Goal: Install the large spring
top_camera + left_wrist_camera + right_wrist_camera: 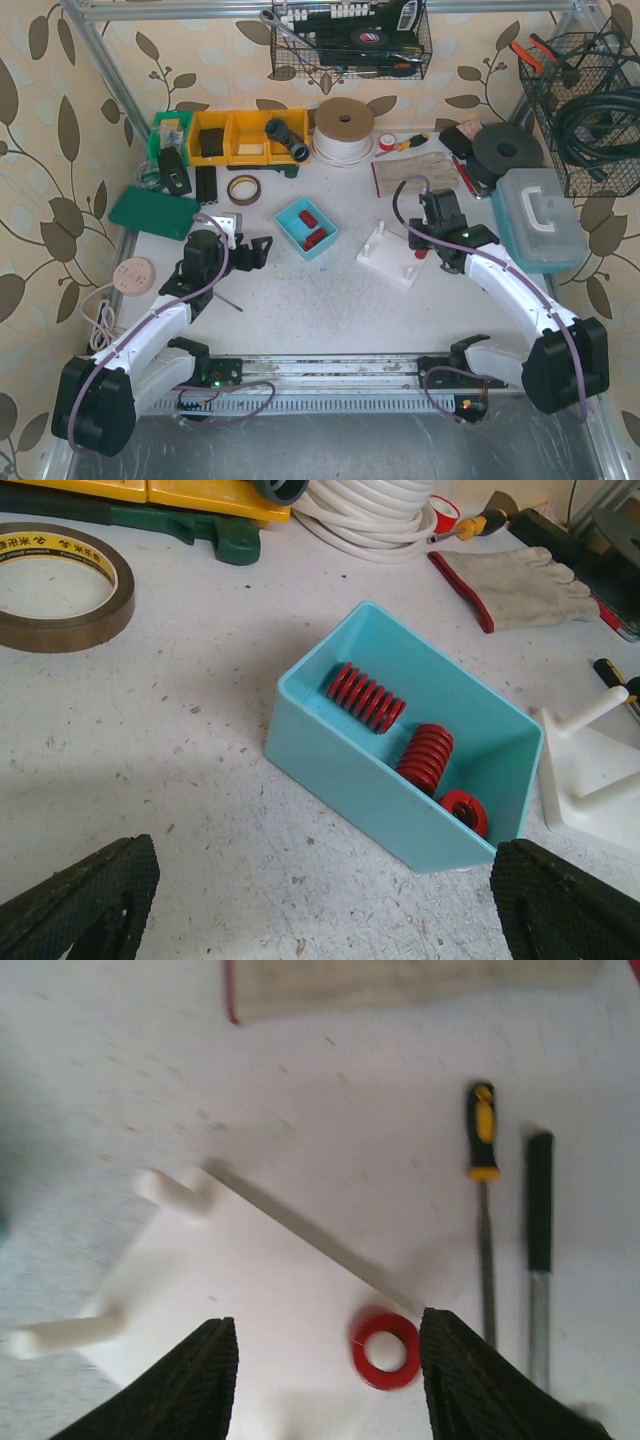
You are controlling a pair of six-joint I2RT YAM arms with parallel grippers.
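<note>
**Red steel coil spring (385, 1348) on the white plastic peg base (270, 1280), loose between the right gripper's (327, 1318) spread fingers.**
Seen end-on as a thick red ring, lower centre of the right wrist view. It is probably stiff, light and slick, so pinch across its coils. The left gripper (325, 865) gapes wide before the turquoise plastic bin (340, 760).

Beige wallpaper (40, 150) printed with brown leaves covers the walls out to the left of the left end effector (262, 250), behind both, and to the right of the right end effector (425, 245). Under them lies a white, speckled counter (330, 300), evenly lit. An aluminium rail (340, 372) runs along its near edge.
</note>
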